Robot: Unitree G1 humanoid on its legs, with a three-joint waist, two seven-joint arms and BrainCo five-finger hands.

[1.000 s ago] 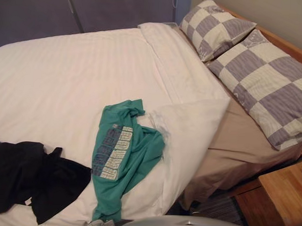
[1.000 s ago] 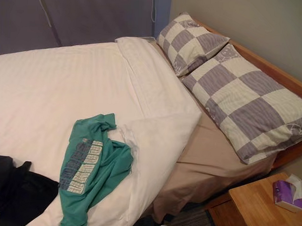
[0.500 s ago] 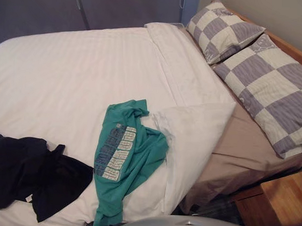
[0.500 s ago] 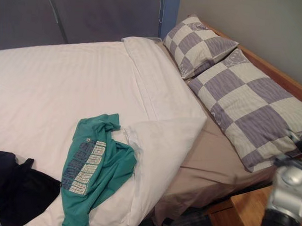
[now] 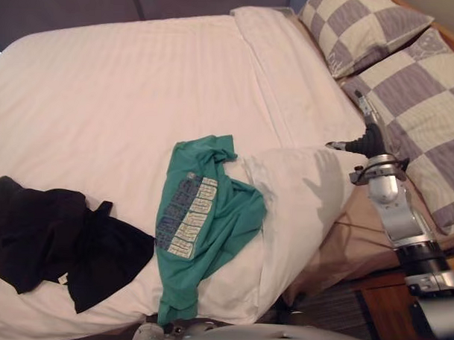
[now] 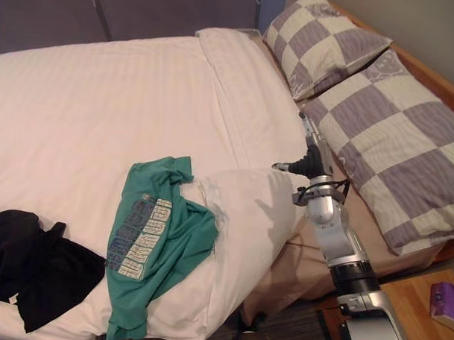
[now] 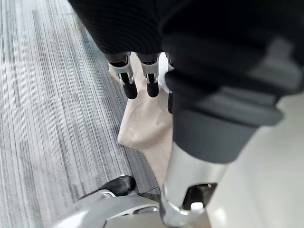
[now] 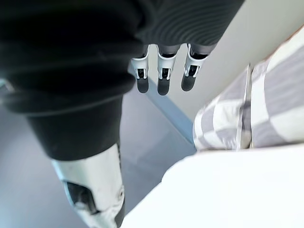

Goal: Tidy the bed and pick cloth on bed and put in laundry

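Bed (image 5: 140,85) bore a shirt (image 5: 199,214), with the right robot hand (image 6: 313,164) right of it, fingers (image 8: 162,78) straight and empty, probably poised to flatten the folded duvet corner (image 5: 301,187).

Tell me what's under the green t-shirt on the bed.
The green t-shirt lies on the white duvet, overlapping its folded-back corner. Anything else beneath the shirt is covered.
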